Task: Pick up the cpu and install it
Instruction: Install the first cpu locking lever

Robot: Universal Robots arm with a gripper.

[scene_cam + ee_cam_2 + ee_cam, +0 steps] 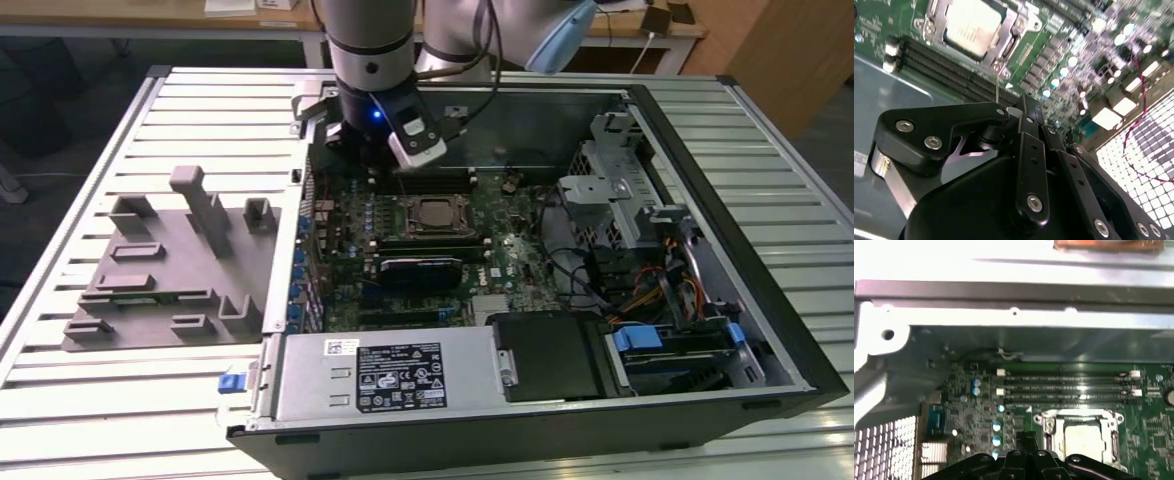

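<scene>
The cpu [972, 27] is a silvery-white square lying flat in the motherboard socket [434, 214], inside the socket's metal frame; it also shows in the first wrist view [1083, 440]. My black gripper [388, 166] hangs over the board at the socket's far side, above the memory slots [1069, 385]. Its fingers [1026, 145] come together at one tip, a little way from the cpu and not touching it. The gripper [1026, 440] is shut with nothing in it.
The open computer case [694, 140] lies on a slatted metal table. A grey plastic fixture [167, 265] stands at the exterior view's left. The power supply [387, 375] fills the case's near end, and drive bays and cables [641, 270] crowd the right.
</scene>
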